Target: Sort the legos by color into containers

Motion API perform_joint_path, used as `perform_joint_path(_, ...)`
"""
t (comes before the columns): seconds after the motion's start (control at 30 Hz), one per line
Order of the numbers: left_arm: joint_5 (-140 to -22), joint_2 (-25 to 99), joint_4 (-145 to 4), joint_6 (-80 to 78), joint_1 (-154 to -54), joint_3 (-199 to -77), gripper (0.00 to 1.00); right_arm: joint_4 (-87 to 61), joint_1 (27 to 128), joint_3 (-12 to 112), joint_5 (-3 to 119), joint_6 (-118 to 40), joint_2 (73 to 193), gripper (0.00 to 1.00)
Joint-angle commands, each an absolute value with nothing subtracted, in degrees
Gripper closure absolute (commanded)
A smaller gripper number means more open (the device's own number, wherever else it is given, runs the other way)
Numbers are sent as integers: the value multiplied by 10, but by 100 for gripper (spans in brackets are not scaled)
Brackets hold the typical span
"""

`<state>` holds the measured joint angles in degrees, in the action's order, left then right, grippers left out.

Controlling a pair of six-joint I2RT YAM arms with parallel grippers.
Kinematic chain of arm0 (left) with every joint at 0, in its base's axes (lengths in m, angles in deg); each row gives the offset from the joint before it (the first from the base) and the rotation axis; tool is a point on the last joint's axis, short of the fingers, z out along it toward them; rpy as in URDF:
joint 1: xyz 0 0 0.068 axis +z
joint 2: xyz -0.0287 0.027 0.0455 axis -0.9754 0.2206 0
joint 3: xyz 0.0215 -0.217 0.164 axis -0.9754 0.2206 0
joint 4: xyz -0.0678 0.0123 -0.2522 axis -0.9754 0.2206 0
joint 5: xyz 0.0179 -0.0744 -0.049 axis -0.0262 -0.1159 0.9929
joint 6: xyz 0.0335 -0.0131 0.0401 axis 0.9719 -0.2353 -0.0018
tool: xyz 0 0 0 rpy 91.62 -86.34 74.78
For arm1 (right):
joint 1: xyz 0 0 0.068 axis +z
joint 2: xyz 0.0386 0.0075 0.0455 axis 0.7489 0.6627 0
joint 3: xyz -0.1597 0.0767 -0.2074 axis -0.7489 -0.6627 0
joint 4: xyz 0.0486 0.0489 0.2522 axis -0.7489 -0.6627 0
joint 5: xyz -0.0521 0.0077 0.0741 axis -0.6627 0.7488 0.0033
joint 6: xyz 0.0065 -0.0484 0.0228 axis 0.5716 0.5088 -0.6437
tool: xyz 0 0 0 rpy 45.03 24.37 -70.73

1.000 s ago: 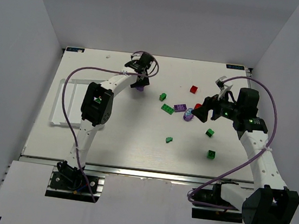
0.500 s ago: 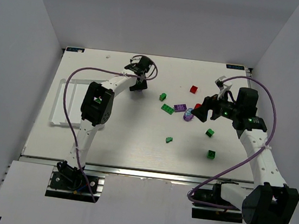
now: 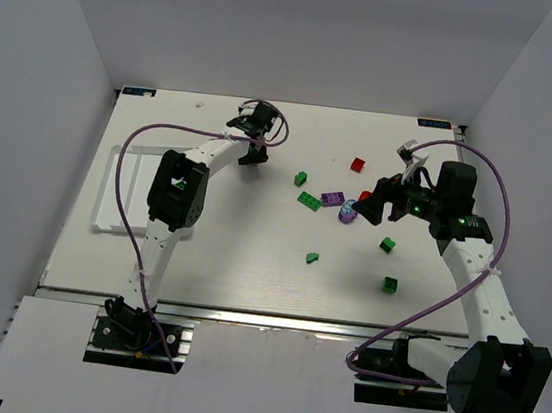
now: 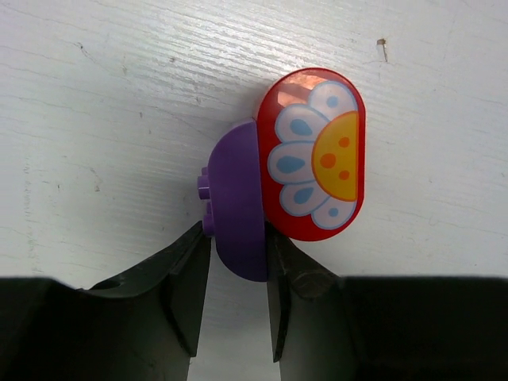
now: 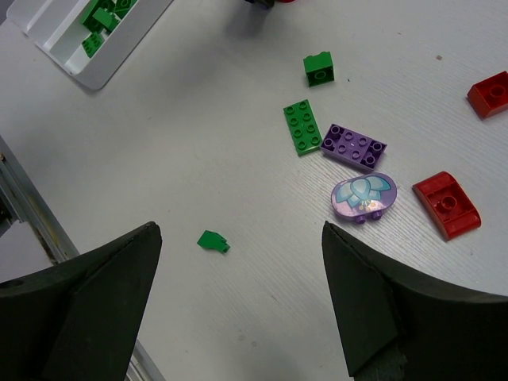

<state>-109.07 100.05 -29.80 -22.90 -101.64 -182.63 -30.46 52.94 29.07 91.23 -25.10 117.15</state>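
My left gripper (image 4: 238,238) is at the far middle of the table (image 3: 252,153). Its jaws press both sides of a rounded purple lego (image 4: 238,198) with a red flower face (image 4: 313,155), which rests on the table. My right gripper (image 5: 240,230) hangs wide open and holds nothing, above the loose legos (image 3: 372,206). Below it lie a small green piece (image 5: 213,241), a rounded purple lego (image 5: 363,195), a purple plate (image 5: 355,148), a green plate (image 5: 301,127), a green brick (image 5: 319,69) and two red ones (image 5: 448,205), (image 5: 488,94). The white container tray (image 3: 122,188) lies at the left.
More green bricks lie at the right middle of the table (image 3: 388,245), (image 3: 389,285). One compartment of the tray (image 5: 95,75) holds several green bricks (image 5: 99,20). The left arm's purple cable (image 3: 126,198) loops over the tray side.
The left gripper's jaws have closed in onto the rounded purple lego, and the gripper has shifted slightly down toward the table. The right arm has not moved.
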Motion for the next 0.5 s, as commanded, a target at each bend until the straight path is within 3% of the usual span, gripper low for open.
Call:
perform_joint_path(0.0,-1093,991,-301,-213,-1010,-1815,58,-288,524,296,928,-258,1172,14)
perform_joint_path(0.27,-1078,963,-323,-205,-1010,-1777,70,-287,524,294,933,-260,1171,14)
perform_joint_path(0.47,-1065,919,-347,-206,-1010,-1716,73,-283,524,290,935,-261,1171,14)
